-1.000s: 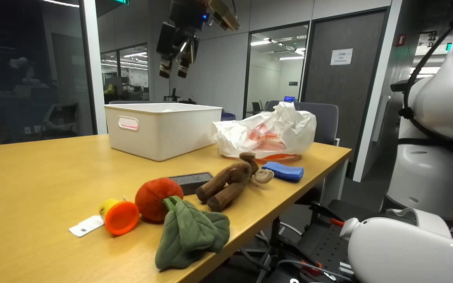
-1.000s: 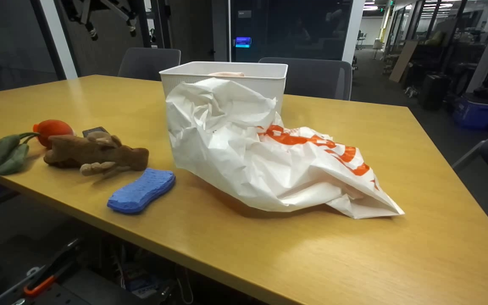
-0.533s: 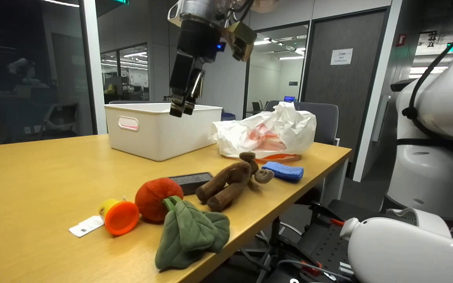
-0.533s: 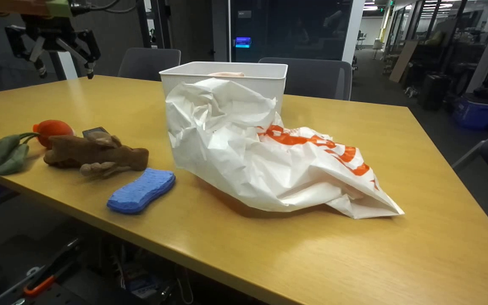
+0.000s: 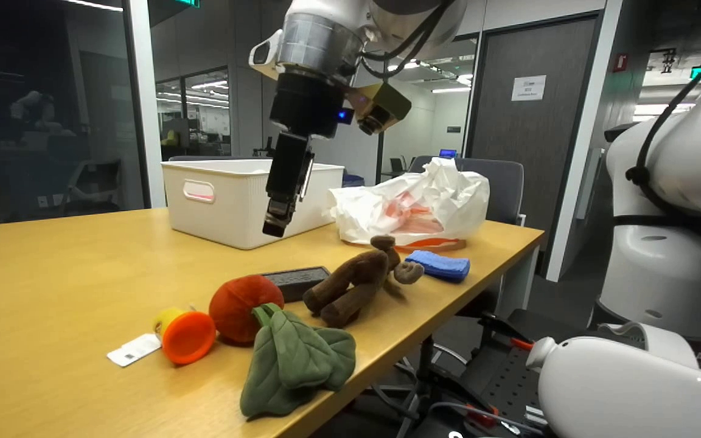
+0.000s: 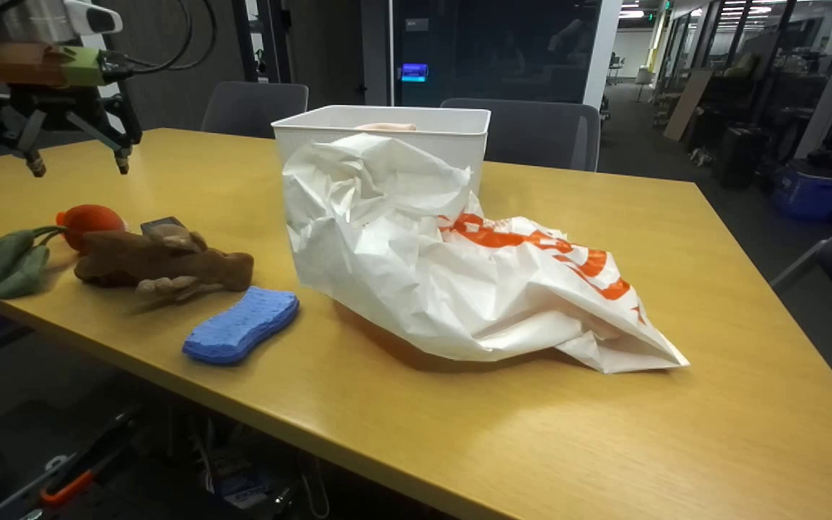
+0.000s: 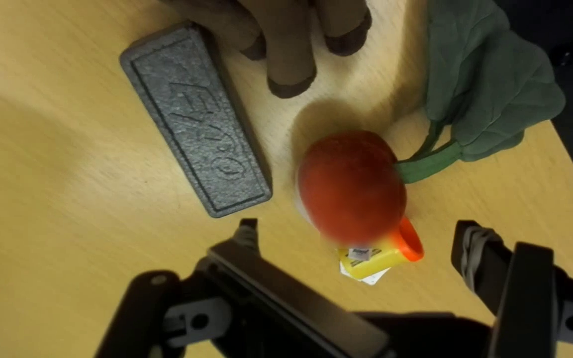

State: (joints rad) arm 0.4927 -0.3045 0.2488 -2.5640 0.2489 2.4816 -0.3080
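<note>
Several things are spread over the table (image 5: pixel 58 274). From left to right in an exterior view, a white tag (image 5: pixel 134 350) is seen first, at the side of a yellow-and-orange cup (image 5: pixel 188 338); farther back, a white box (image 5: pixel 223 210) is placed. Next to the cup, a red plush vegetable (image 5: pixel 241 309) is laid, its green leaves (image 5: pixel 302 359) draped toward the table's edge. Above this group, in an exterior view, the gripper (image 6: pixel 81 167) is poised, fingers spread wide; nothing is gripped or touched. In the wrist view the red plush vegetable is framed within the gap between the fingertips, well below them. Farther right, a dark eraser (image 5: pixel 297 283) and a brown plush toy (image 5: pixel 356 283) are set close together, whether touching cannot be told, followed by a crumpled white bag (image 5: pixel 411 207) and a blue sponge (image 5: pixel 439 266).

The step in hand is judged to be an approach from above, with no grasp made. For a move lower, the fingers would need to be kept astride the plush's round body before being closed, with the eraser and the cup left unstruck.
</note>
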